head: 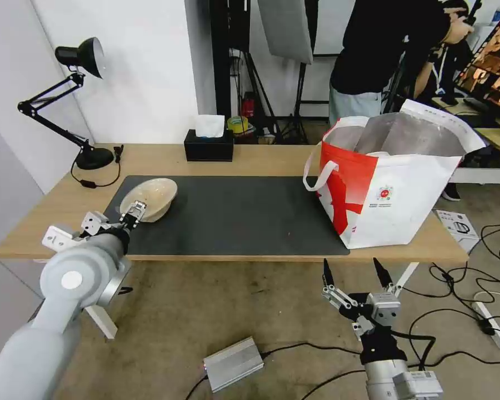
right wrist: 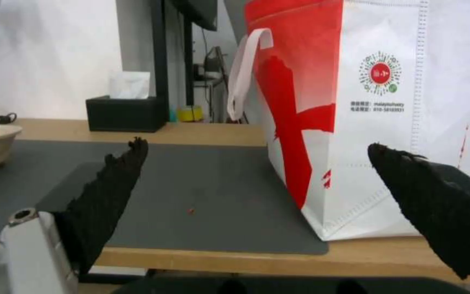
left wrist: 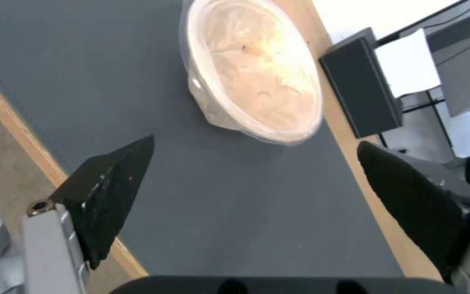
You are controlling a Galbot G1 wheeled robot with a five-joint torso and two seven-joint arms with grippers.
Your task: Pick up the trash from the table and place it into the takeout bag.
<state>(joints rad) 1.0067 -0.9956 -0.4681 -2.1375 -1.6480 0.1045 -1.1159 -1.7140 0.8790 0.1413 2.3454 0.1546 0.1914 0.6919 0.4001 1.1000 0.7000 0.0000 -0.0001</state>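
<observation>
Currently, head view: pulp bowl (head: 149, 198) on the mat (head: 233, 214) at far left, left gripper (head: 134, 213) at its near rim; takeout bag (head: 391, 183) right; right gripper (head: 354, 274) spread wide below the table (head: 272, 160). Left wrist view: fingers (left wrist: 110, 192) wide apart, bowl just beyond, untouched; I would straddle the rim before closing. Right wrist view: bag close ahead, nothing held.

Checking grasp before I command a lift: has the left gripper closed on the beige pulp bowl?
No: the left gripper has its jaws spread wide, short of the beige pulp bowl on the dark grey mat.
</observation>
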